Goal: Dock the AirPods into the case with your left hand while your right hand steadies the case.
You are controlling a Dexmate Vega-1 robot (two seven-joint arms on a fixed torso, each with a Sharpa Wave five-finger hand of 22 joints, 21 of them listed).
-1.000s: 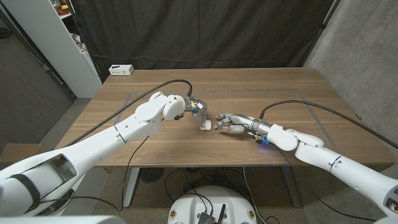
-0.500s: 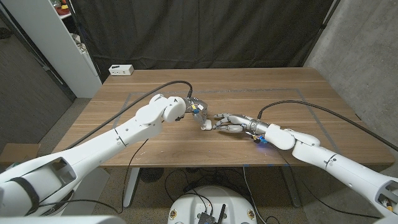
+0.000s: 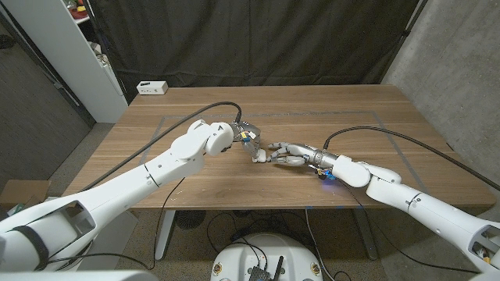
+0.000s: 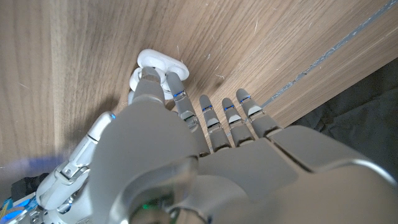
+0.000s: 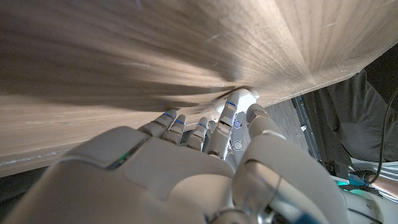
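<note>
The small white AirPods case (image 3: pixel 257 158) stands on the wooden table (image 3: pixel 375 109) near its middle, between my two hands. In the left wrist view the case (image 4: pixel 160 61) looks open, its rounded rim showing. My left hand (image 3: pixel 246 139) hovers just behind and above it. Its fingers (image 4: pixel 214 121) stretch out, and two fingertips come together on the case. No AirPod can be made out between them. My right hand (image 3: pixel 291 154) reaches in from the right, low over the table, with its fingertips against the case's side. Those fingers (image 5: pixel 205 134) point left together.
A white box (image 3: pixel 152 87) sits at the table's far left corner. Black cables (image 3: pixel 215 105) trail over the table from both wrists. A white cabinet (image 3: pixel 62 55) stands off to the left, and a dark curtain hangs behind the table.
My right hand has barely moved, its fingertips staying close to the case. The left hand has stayed over the case, shifting only slightly.
</note>
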